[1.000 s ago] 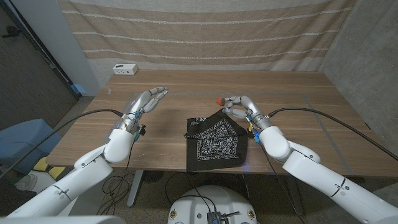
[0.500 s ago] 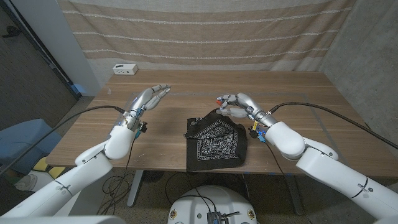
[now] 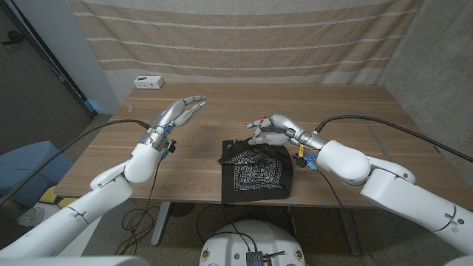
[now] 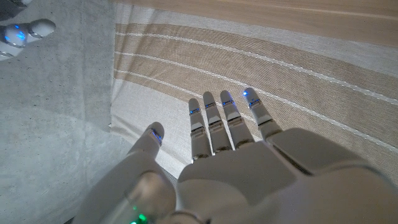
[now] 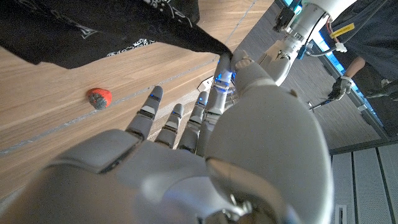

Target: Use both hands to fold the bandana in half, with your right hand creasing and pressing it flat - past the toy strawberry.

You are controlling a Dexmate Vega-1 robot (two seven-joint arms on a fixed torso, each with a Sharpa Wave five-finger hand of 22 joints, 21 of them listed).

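The black bandana [image 3: 255, 171] w/ white paisley print lay crumpled at the near-middle edge of the wooden table [image 3: 355, 118], one corner lifted & pinched between thumb and a finger of the right hand [image 3: 267, 130], other fingers spread; the right wrist view showed the cloth corner [image 5: 211, 43] pulled taut to those fingertips, w/ the red toy strawberry [image 5: 98, 98] on the wood just beyond, apart from the cloth. The left hand [image 3: 179, 113] hovered over the table well left of the bandana, fingers straight & apart, holding nothing. A small white box [image 3: 148, 82] sat at the far-left corner, striped curtain [image 3: 244, 37] behind.
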